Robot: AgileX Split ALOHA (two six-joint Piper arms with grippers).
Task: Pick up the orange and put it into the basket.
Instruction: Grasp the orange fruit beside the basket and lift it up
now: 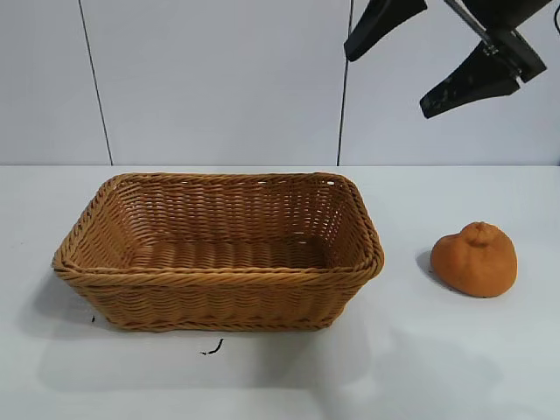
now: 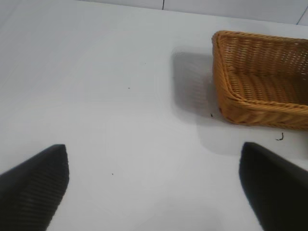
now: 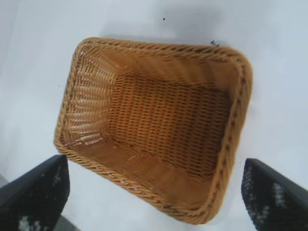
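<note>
white table (image 1: 262, 385): matte, plain surface filling the lower part of the exterior view, with soft grey shadows lying on it. 
small dark curled scrap (image 1: 213, 349): lies on the table at about 6 o'clock of the exterior view's centre; seen too in the left wrist view (image 2: 279, 138). 
tiny dark speck (image 1: 94, 318): on the table toward 8 o'clock. 
pale wall (image 1: 219, 79): light grey panels behind the table, from 9 through 12 o'clock, parted by thin dark vertical seams (image 1: 96, 83).
</note>
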